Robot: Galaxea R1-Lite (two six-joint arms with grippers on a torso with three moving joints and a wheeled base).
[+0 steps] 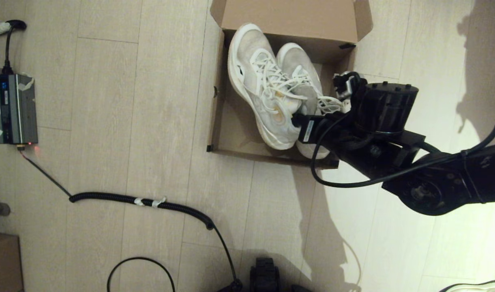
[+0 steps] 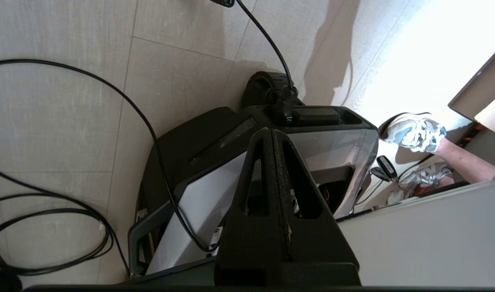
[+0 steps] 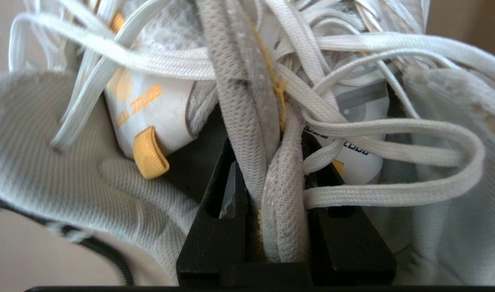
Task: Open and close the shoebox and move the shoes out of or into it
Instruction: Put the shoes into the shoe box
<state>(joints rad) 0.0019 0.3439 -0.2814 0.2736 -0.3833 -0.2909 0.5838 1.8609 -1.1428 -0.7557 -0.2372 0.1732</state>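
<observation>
The brown shoebox (image 1: 219, 121) stands open on the floor, its flap lid (image 1: 288, 16) folded back on the far side. Both white mesh shoes (image 1: 257, 81) are over the box, side by side with toes toward the lid. The left toe overlaps the box's back edge. My right gripper (image 1: 299, 118) is at their heels. In the right wrist view the right gripper (image 3: 268, 154) is shut on the two inner collars (image 3: 286, 202) pressed together, with laces and yellow tags (image 3: 150, 154) around it. My left gripper (image 2: 271, 136) is shut and empty, parked over the robot's base.
A grey power unit (image 1: 14, 109) and a ribbed cable (image 1: 150, 201) lie on the floor to the left. A small plain carton (image 1: 2, 259) is at the near left. A pale shoe with a dark rim (image 1: 474, 287) sits at the near right.
</observation>
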